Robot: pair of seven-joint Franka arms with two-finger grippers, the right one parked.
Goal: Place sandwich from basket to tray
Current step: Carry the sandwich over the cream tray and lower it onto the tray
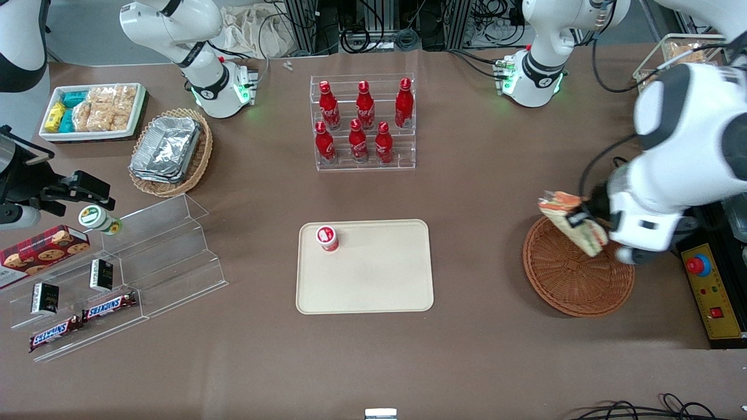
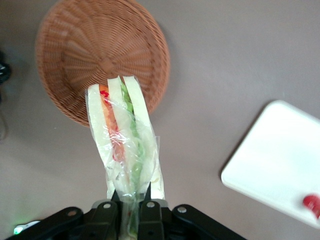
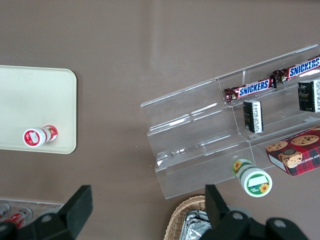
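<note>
the gripper (image 2: 131, 204) is clamping the wrapped sandwich (image 2: 122, 140) by one end and holding it in the air above the basket's (image 1: 575, 283) rim, clear of the wicker. the fingertips are mostly buried in the plastic wrap. the tray (image 1: 373, 289) is lying well off toward the parked arm's end, a small red-capped bottle (image 1: 327, 238) standing on it.

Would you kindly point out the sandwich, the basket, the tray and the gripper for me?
sandwich (image 2: 122, 145): left wrist view, on the wrapped filling layers.
basket (image 1: 569, 289): front view, on its bare woven floor.
tray (image 1: 373, 274): front view, on its bare flat surface.
gripper (image 2: 131, 204): left wrist view, between the fingers pinching the sandwich.
</note>
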